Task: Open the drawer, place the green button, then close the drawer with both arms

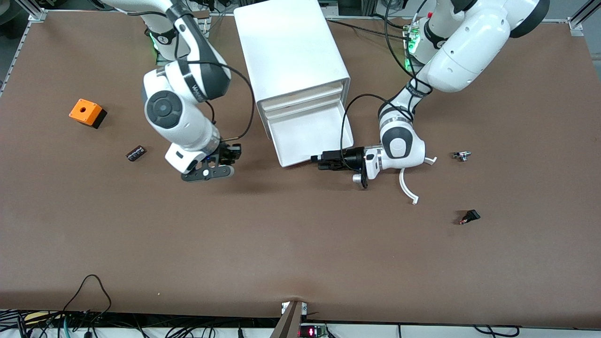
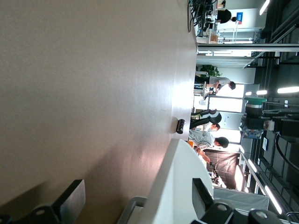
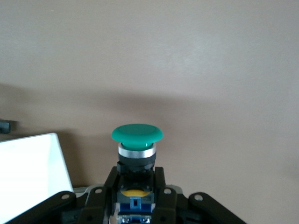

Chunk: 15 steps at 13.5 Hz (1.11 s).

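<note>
The white cabinet has its bottom drawer pulled out. My left gripper is at the drawer's front edge, at the corner toward the left arm's end. It is open: in the left wrist view its fingers stand wide apart, with the drawer's handle and white front between them, untouched. My right gripper hangs over the table beside the drawer, toward the right arm's end. It is shut on the button, whose green cap sticks out past the right gripper.
An orange box with a hole and a black ribbed piece lie toward the right arm's end. A small metal part and a small black part lie toward the left arm's end. Bare brown table spreads nearer the front camera.
</note>
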Motion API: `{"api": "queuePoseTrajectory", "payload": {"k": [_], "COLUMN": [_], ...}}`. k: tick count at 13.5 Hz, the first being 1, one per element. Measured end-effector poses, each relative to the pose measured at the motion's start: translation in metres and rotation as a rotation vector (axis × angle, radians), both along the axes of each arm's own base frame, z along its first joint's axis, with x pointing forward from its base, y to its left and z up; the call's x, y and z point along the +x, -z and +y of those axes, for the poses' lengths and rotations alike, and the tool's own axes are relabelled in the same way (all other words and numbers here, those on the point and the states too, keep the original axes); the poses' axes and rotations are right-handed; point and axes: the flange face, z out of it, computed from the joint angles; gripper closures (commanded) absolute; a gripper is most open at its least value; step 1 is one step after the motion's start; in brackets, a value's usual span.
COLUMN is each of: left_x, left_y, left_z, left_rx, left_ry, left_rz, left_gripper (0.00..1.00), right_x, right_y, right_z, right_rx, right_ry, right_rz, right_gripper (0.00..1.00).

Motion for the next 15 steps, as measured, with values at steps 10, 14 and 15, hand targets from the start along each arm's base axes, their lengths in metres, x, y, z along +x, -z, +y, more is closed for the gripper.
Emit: {"api": "queuePoseTrajectory", "payload": {"k": [10, 14, 15], "left_x": [0.039, 0.045, 0.049], "left_y": [-0.108, -0.120, -0.123], "left_z": [0.073, 0.085, 0.091], "left_rx": [0.533, 0.722, 0.788], "left_ry": [0.168, 0.253, 0.296], "left_rz": [0.137, 0.067, 0.024], "left_gripper": [0.00, 0.00, 0.00], "right_x": [-0.064, -0.074, -0.078], "right_y": [0.027, 0.024, 0.027], "right_z": [0.111, 0.154, 0.164], "right_rx": [-0.040, -0.027, -0.027], "right_ry": [0.101, 0.143, 0.152], "right_rz": [0.039, 0.020, 0.019], "right_gripper": [0.85, 0.85, 0.85]}}
